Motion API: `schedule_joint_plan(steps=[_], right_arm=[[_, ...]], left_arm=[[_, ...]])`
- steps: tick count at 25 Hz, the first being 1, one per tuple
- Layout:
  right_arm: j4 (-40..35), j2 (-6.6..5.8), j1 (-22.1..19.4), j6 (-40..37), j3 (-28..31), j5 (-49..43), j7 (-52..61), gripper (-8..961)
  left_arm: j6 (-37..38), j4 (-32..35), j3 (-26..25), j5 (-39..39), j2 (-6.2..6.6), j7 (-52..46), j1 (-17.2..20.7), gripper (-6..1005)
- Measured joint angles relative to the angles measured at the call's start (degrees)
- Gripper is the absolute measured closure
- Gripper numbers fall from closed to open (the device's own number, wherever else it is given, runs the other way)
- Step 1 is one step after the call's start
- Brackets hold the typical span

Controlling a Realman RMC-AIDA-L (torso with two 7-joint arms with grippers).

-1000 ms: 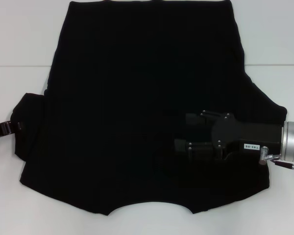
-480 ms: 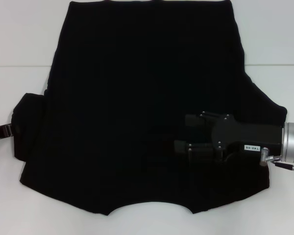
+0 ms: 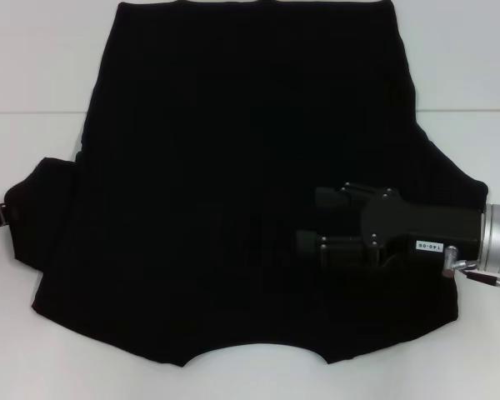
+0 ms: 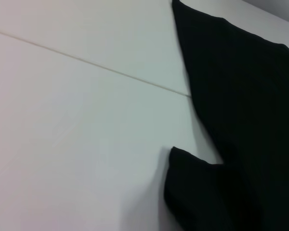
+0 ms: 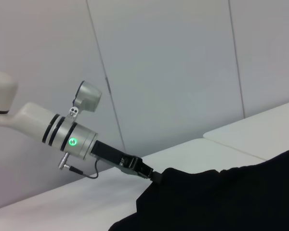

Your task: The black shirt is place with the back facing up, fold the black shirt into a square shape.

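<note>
While the left gripper (image 5: 156,176) pinches the black shirt's (image 3: 250,167) sleeve, lift and carry it inward, keeping the fold straight; right gripper is open and holds nothing.

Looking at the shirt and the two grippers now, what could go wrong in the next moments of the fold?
1. The left gripper holds only the tip of the left sleeve of the black shirt, out to the left of the shirt body; a thin hold like this may slip.
2. The right gripper lies over the shirt body; if the sleeve is pulled across, the cloth there might bunch or drag.
</note>
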Motion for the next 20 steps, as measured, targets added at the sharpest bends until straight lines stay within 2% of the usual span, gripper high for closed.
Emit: schedule_joint_plan(steps=[20], right_arm=[[2.08, 0.18, 0.26, 0.62, -0.01, 1.28, -1.27, 42]], left_arm=[[2.79, 3.65, -1.87, -0.28, 0.12, -1.21, 2.57, 991]])
